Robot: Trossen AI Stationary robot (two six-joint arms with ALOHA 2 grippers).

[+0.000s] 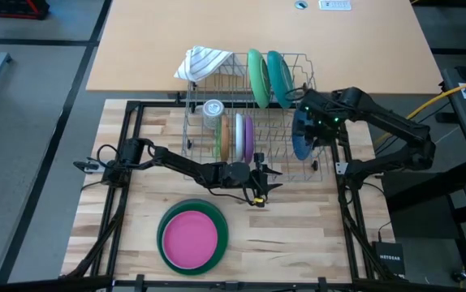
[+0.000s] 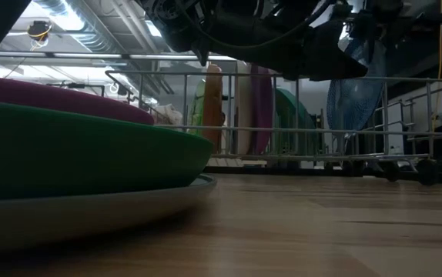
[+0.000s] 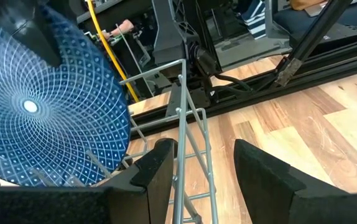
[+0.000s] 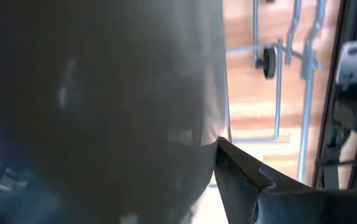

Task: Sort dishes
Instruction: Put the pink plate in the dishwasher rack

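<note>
A wire dish rack holds a green plate and a teal plate at its far side. Tan, white and purple dishes stand on edge in its middle. My right gripper is shut on a blue patterned plate at the rack's right end. My left gripper stands open at the rack's near side, left of its near right corner. A pink plate lies in a dark green one near the table's front. My right gripper pinches the blue plate's upper rim between its two fingers, coming from above and pointing down. The plate stands on edge, its lower part down among the rack's wires; whether it rests on them I cannot tell. My left gripper has the rack's corner wires well beyond its open fingers.
A striped white cloth hangs over the rack's far left corner, and a small clear glass stands inside the rack. A tan table lies beyond the rack. Bare wood lies right of the stacked plates.
</note>
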